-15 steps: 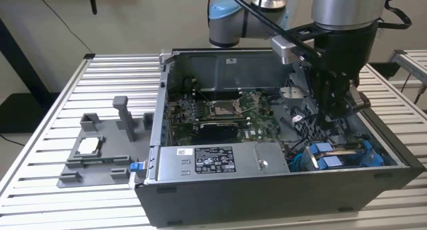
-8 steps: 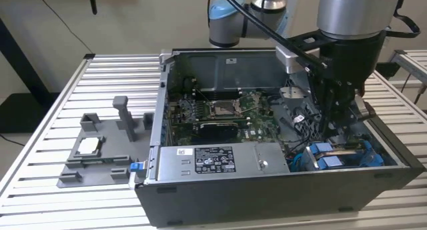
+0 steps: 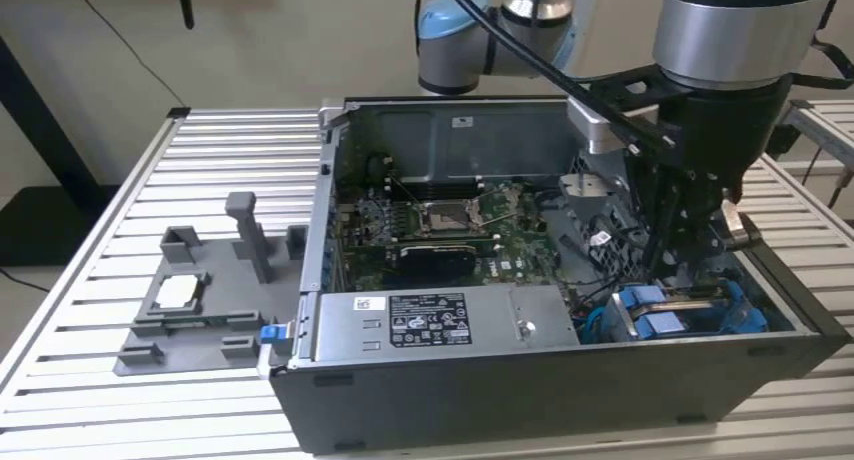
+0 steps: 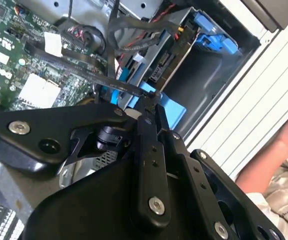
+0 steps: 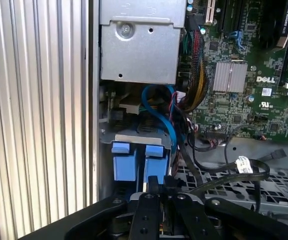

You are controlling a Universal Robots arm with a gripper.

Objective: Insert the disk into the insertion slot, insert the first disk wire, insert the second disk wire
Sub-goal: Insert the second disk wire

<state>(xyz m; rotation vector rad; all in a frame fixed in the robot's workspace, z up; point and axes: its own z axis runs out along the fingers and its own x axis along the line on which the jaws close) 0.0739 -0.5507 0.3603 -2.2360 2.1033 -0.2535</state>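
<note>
Reaching into the open computer case, the hand pinches a thin, floppy black wire beside the disk, already seated in its slot; best gripped at the stiff plug.

Exterior view: off the arm, raised, looks down at an angle on the open computer case on a slatted table, mid-distance; the gripper hangs inside the case at the exterior view's right. Both wrist views ride just behind the gripper, very close, looking past its fingertips into the case. Shared by all three: the blue tabs of the insertion slot just beyond the tips, plus the green motherboard.
</note>
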